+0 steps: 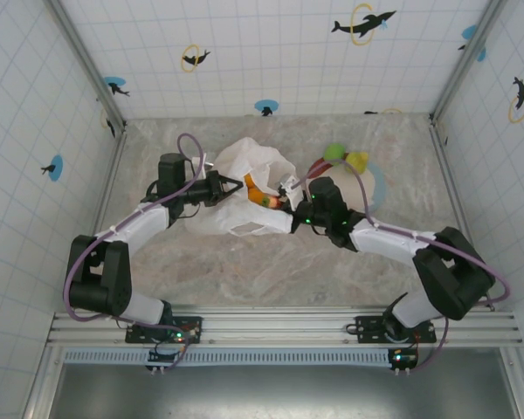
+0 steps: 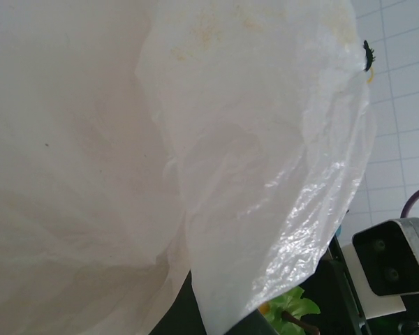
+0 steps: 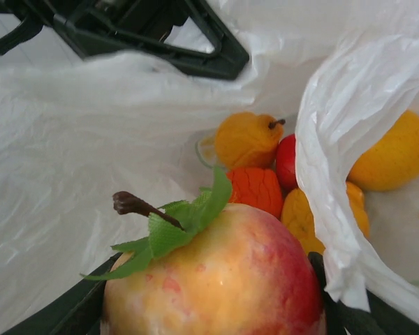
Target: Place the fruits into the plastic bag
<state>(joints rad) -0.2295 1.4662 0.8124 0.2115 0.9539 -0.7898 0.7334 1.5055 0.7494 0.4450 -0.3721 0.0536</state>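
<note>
right gripper point(image 1: 288, 192) fingers clamp a red-yellow apple point(image 3: 223, 279) at the plastic bag point(image 1: 244, 161) mouth. left gripper point(image 1: 234, 186) is pinched tight on the bag rim. orange fruits point(image 3: 255, 188) lie inside. beyond, lime point(image 1: 334, 152) and yellow fruit point(image 1: 358, 161) sit on plate point(image 1: 380, 188).

plastic bag point(image 3: 70, 139) mouth open, its fold draped over fruits point(image 3: 255, 188)

White bag, warm-coloured fruit
The plastic bag point(image 3: 91, 153) is translucent white; the apple point(image 3: 223, 279) is red over yellow with a green leaf; the fruits point(image 3: 255, 188) inside are orange, yellow and red.
</note>
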